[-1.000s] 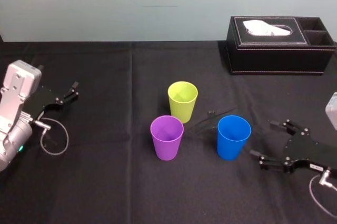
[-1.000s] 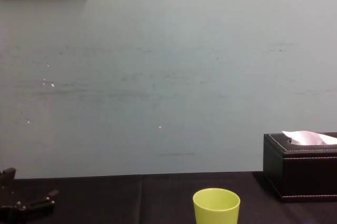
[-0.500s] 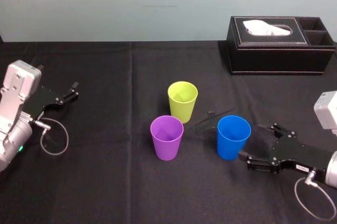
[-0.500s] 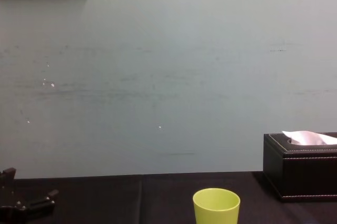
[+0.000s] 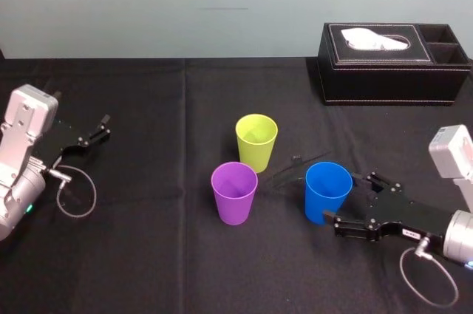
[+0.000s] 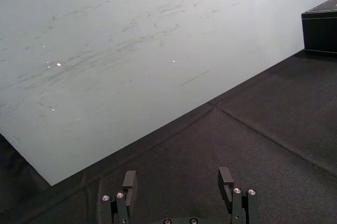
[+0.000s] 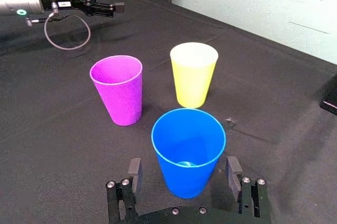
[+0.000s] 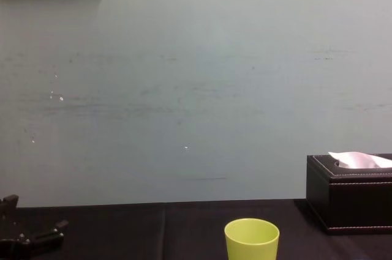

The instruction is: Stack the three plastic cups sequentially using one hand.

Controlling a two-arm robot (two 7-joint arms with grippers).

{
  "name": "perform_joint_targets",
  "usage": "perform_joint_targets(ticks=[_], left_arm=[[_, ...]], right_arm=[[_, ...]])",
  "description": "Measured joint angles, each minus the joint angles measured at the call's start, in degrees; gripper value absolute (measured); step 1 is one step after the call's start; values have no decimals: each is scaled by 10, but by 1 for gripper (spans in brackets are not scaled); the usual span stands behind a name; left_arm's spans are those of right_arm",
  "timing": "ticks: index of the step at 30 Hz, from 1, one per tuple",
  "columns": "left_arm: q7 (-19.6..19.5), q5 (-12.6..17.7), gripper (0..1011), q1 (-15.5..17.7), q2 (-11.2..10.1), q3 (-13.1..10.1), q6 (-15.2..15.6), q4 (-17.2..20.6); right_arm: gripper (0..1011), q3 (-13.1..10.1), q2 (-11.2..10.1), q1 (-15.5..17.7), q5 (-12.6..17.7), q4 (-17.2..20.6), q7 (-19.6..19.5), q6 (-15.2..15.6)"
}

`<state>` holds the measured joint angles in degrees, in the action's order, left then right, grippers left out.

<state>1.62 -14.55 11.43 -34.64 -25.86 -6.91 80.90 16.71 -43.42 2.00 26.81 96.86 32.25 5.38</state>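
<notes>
Down at the near right of the counter [image 5: 148, 255], the right hand [image 5: 349, 197] lies with its jaws spread wide, one on each side of the blue cup [image 5: 327, 194], neither pressing it. Left of that cup stands the purple cup [image 5: 234, 194], the yellow-green cup [image 5: 256, 142] farther back between them — all upright, apart. The left hand [image 5: 104, 127] rests at the left edge, jaws parted; a black tissue box [image 5: 392, 63] sits far right.

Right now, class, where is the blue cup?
In the head view, the blue cup stands right of centre, right of the purple cup, with the open right hand flanking it.
</notes>
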Motion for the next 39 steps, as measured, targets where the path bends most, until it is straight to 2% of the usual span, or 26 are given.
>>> perform_joint_targets(ticks=[20,31,35,39], left_arm=[[0,0,1011,0,0,0,0,0],[0,0,1011,0,0,0,0,0],[0,0,1011,0,0,0,0,0],[0,0,1011,0,0,0,0,0]], right_arm=[[1002,24,31,-32,-20,-22,-18,0],[1003,25,32,-32,-21,-23,-18,0],[947,24,31,-32,-21,-22,-18,0],[838,24,31,-31,-21,-22,-18,0]])
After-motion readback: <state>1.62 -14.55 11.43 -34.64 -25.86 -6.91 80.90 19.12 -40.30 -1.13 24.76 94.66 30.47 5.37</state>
